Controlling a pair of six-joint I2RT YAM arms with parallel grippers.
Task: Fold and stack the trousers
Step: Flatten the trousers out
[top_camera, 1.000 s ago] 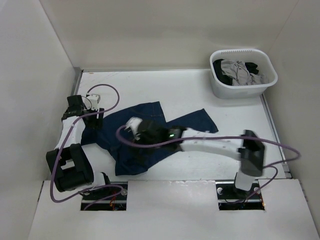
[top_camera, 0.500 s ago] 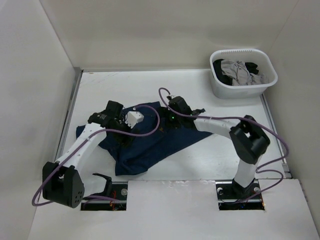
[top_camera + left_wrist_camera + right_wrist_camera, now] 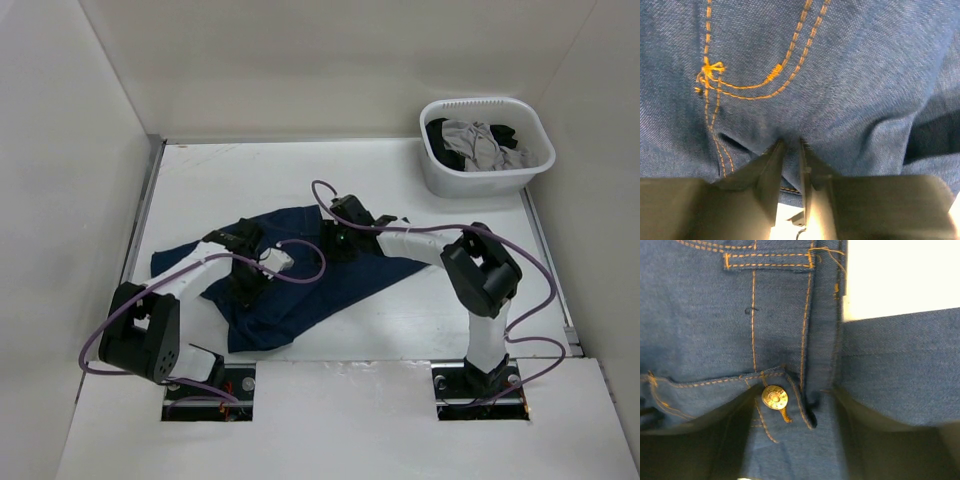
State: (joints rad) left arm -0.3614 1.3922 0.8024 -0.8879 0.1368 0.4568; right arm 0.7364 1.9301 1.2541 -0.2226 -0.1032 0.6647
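Observation:
The trousers (image 3: 345, 285), dark navy denim with orange stitching, lie crumpled in the middle of the table. My left gripper (image 3: 248, 285) is pressed down on their left part. In the left wrist view it (image 3: 791, 142) is shut, pinching a small ridge of denim (image 3: 850, 90) below a curved seam. My right gripper (image 3: 335, 240) is at the far edge of the trousers. In the right wrist view its fingers (image 3: 715, 440) stand close on either side of the waistband by the brass button (image 3: 774, 397), still closing on that fold.
A white basket (image 3: 470, 185) with grey and black garments (image 3: 480, 145) stands at the back right corner. White walls close in the table on the left, back and right. Purple cables loop over both arms above the denim.
My left arm moved right and toward the front over the trousers and its jaws closed on denim. My right gripper moved to the far waistband edge and closed in on it.

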